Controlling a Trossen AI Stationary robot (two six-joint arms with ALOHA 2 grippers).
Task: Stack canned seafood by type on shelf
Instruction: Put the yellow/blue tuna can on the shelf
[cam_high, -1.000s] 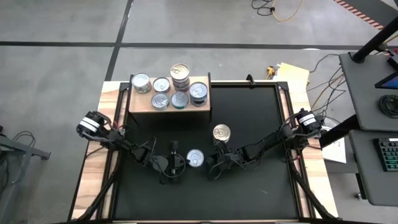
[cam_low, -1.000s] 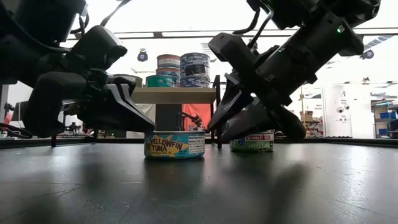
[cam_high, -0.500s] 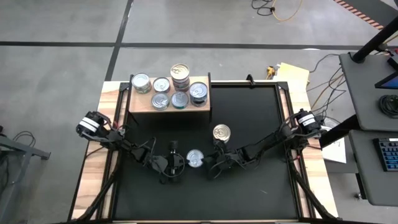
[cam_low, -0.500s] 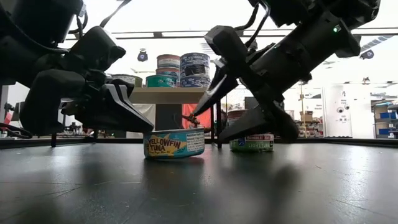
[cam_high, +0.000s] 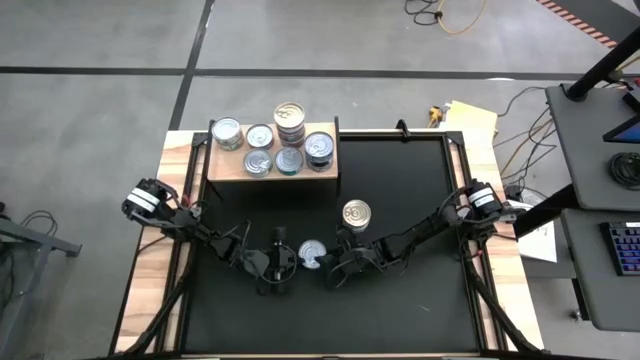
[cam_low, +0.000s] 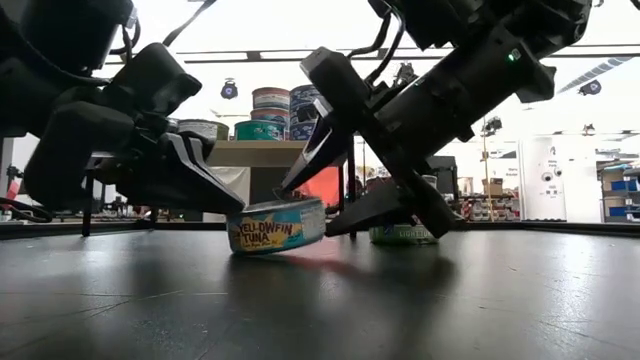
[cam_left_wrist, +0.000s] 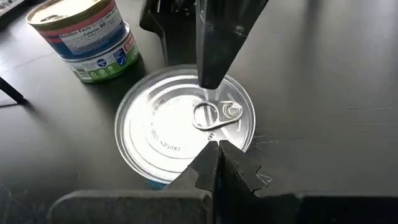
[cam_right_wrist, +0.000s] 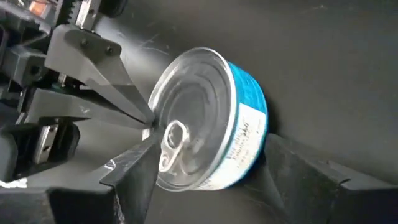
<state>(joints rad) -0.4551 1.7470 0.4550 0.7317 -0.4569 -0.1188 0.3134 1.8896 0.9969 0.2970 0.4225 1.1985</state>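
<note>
A silver-topped tin with a blue "Yellowfin Tuna" label (cam_high: 311, 254) (cam_low: 277, 225) sits tilted on the black table between both grippers. My left gripper (cam_high: 287, 262) (cam_left_wrist: 214, 149) is shut, its tip at the tin's left side. My right gripper (cam_high: 325, 266) (cam_low: 310, 210) comes from the right and straddles the tin. A gold-topped tin (cam_high: 356, 213) (cam_left_wrist: 87, 37) stands on its base just beyond. The wooden shelf (cam_high: 225, 168) (cam_low: 270, 153) at the far left carries several more tins (cam_high: 288, 160), some of them stacked (cam_high: 289, 120). My left gripper presses its shut fingertips (cam_left_wrist: 211, 155) on the lid's edge beside the pull tab (cam_left_wrist: 214, 115), slanting down from the table's left. My right gripper pinches the tin across its height: one finger (cam_right_wrist: 140, 168) on the lid near the tab, the other (cam_right_wrist: 292, 165) under the base. It comes low from the table's right. The tin's right side is raised and its lower left edge (cam_low: 235, 247) rests on the table.
The gold-topped tin stands close behind my right gripper. The shelf's front row holds several tins, with bare wood along its near edge (cam_high: 270, 176). Black table (cam_high: 400, 170) stretches to the right of the shelf and toward the near edge.
My right gripper has moved left toward the tuna tin and tipped, one finger going over the lid and the other under the base. The tin, flat on the table before, now tilts with its right side lifted and its left edge down.
</note>
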